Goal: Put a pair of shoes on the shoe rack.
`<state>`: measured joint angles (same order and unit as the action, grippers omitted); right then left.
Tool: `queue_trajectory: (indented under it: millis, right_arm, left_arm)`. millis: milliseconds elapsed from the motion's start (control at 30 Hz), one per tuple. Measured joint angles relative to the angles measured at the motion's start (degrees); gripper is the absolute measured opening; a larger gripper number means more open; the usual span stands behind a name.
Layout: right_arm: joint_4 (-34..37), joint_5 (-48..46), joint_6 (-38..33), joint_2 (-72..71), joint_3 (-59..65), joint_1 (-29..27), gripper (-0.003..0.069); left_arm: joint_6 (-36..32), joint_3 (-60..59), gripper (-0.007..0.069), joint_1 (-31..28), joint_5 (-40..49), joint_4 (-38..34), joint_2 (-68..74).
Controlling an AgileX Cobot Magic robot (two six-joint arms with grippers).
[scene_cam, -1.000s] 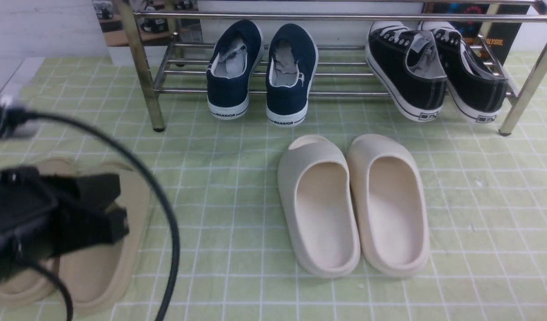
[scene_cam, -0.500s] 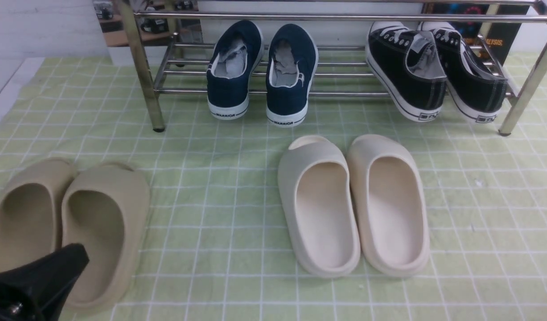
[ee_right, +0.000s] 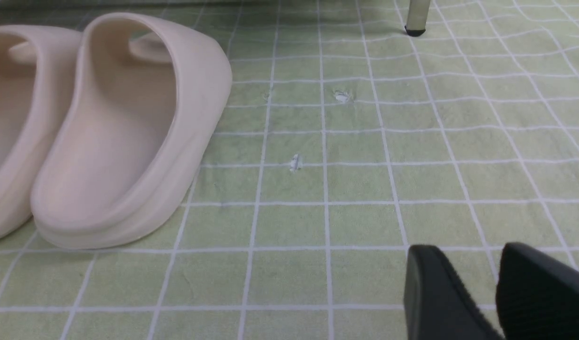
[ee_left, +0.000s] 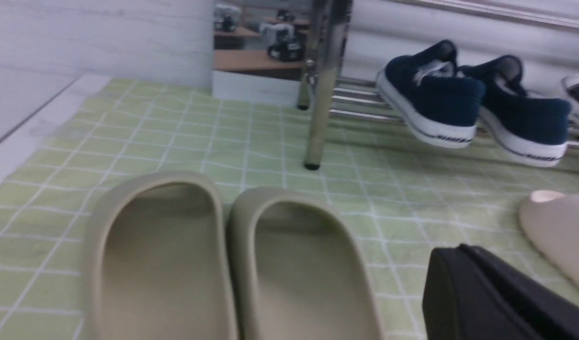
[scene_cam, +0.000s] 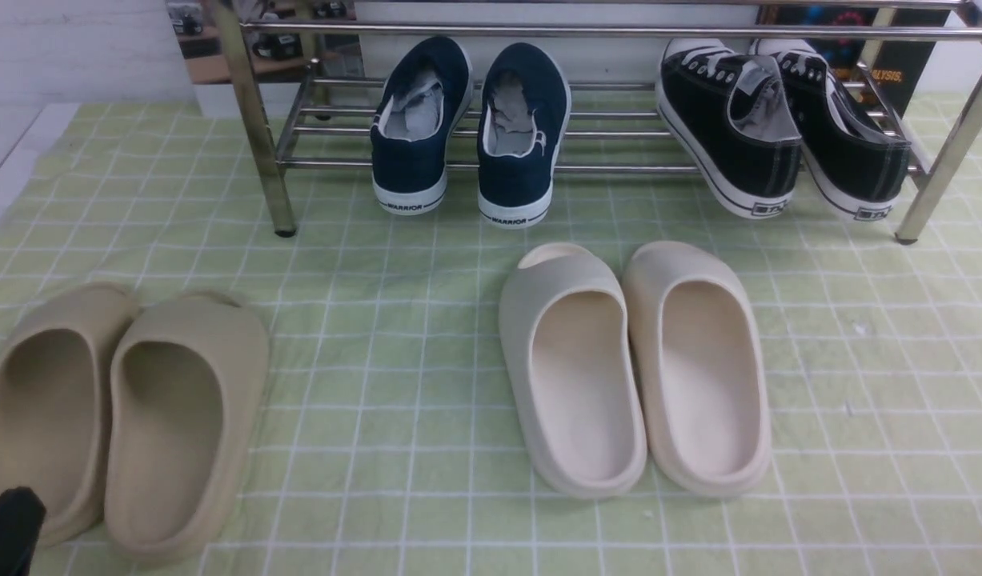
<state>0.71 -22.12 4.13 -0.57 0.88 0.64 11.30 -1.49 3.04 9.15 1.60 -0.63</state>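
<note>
Navy slip-ons [scene_cam: 516, 132] side by side on lower bars of chrome rack [scene_cam: 619, 30], heels out, prob. for easy reach; placing looks done. L gripper [ee_left: 452, 250] closed, nothing held, low nr taupe slides [scene_cam: 178, 424], prob. moving clear of rack. R gripper [ee_right: 475, 248] part open, empty, over cloth, prob. not needed now.

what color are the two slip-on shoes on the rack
Navy blue, with white rubber soles; it shows best in the front view.

Soft, even light (faint shadows); left wrist view dimmer, slightly blurred
</note>
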Motion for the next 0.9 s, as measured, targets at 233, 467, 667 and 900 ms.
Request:
queue_trajectory:
  millis: [233, 467, 667, 900]
  right_arm:
    - [0.0, 0.0, 0.0, 0.0, 0.0, 0.0, 0.0239]
    - [0.0, 0.0, 0.0, 0.0, 0.0, 0.0, 0.0239]
    - [0.0, 0.0, 0.0, 0.0, 0.0, 0.0, 0.0239]
    - [0.0, 0.0, 0.0, 0.0, 0.0, 0.0, 0.0239]
  left_arm:
    - [-1.93, -0.27, -0.0013, -0.41, 13.72, -3.09, 0.0]
    - [-3.17, -0.27, -0.0013, -0.41, 13.77, -3.33, 0.0]
    - [-3.22, -0.27, -0.0013, -0.41, 13.79, -3.33, 0.0]
    - [-3.22, -0.27, -0.0013, -0.41, 13.79, -3.33, 0.0]
